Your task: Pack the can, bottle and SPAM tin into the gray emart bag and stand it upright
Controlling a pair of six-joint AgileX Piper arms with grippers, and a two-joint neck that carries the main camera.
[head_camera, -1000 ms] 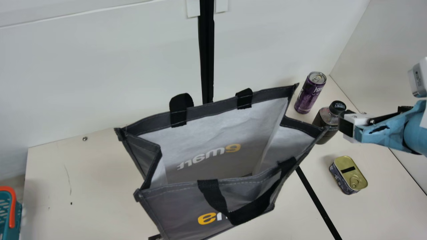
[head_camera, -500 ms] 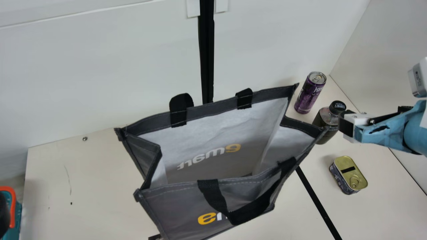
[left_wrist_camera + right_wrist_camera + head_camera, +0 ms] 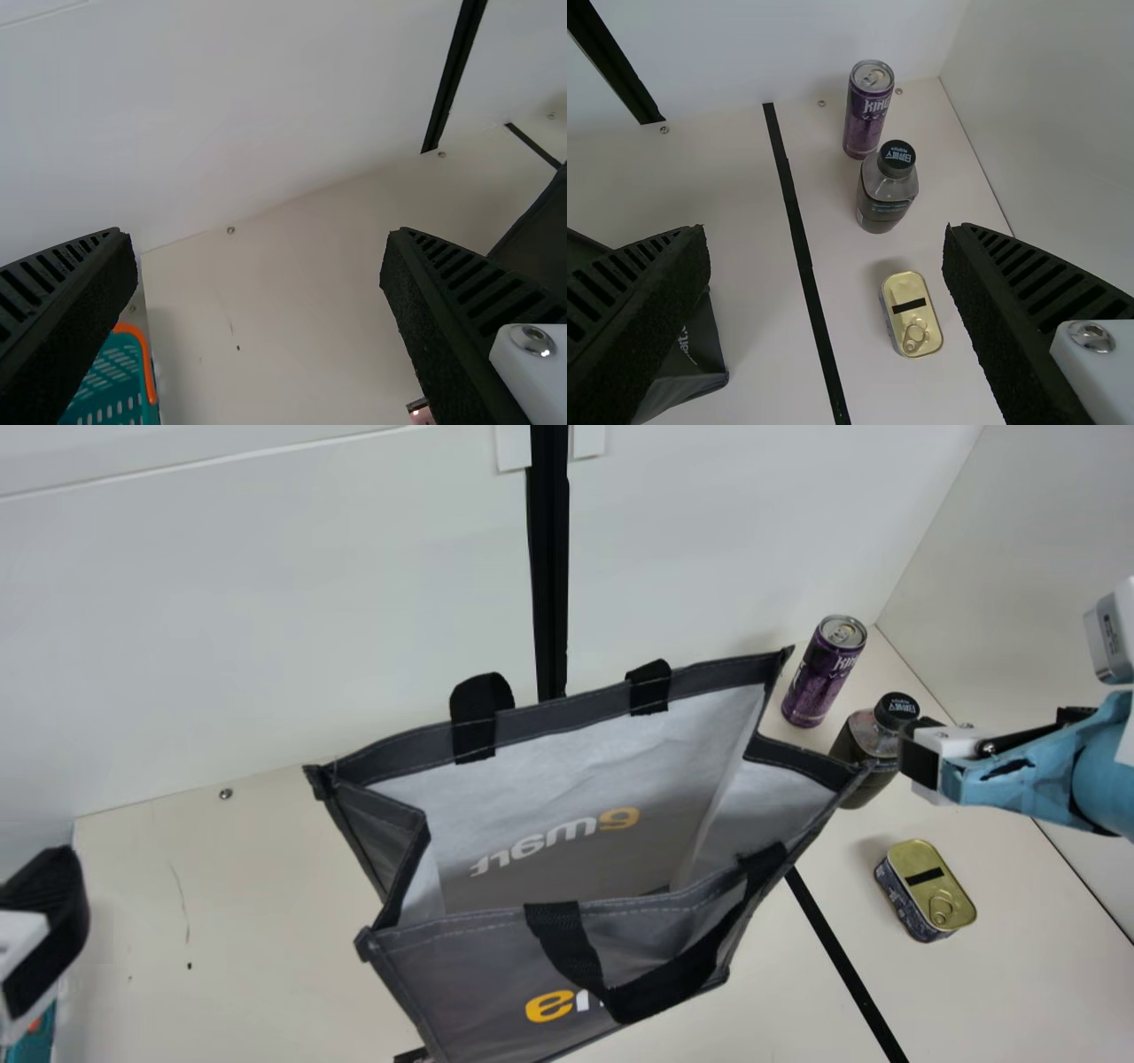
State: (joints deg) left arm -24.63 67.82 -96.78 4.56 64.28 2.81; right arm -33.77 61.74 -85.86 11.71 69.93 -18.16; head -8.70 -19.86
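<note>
While the gray bag (image 3: 469, 979) stands upright on the table (image 3: 239, 930) with its mouth gaping, all the packing lies ahead: three items to load, and none of them in! Over on the robot's right of the bag they wait, the purple can (image 3: 819, 682) upright at the back, the dark bottle (image 3: 864, 748) upright in the middle, and the SPAM tin (image 3: 926, 890) resting nearest the front, ring-pull lid facing up. So the score reads none from three, but the stage looks well set, since that opening is broad enough, by my reckoning, to take the lot.

And the claws? Right gripper (image 3: 825, 232): fingers spread wide, nothing between them, poised close to the bottle in the main view. Left gripper (image 3: 260, 235): also spread wide, grasping nothing, out on the far side of the bag, with a teal basket (image 3: 111, 381) near it.

What's left, then: can, bottle and tin each need picking up and lowering in, and then comes the finish, a loaded bag that must hold itself upright. It's upright now, so that part may only need guarding.
</note>
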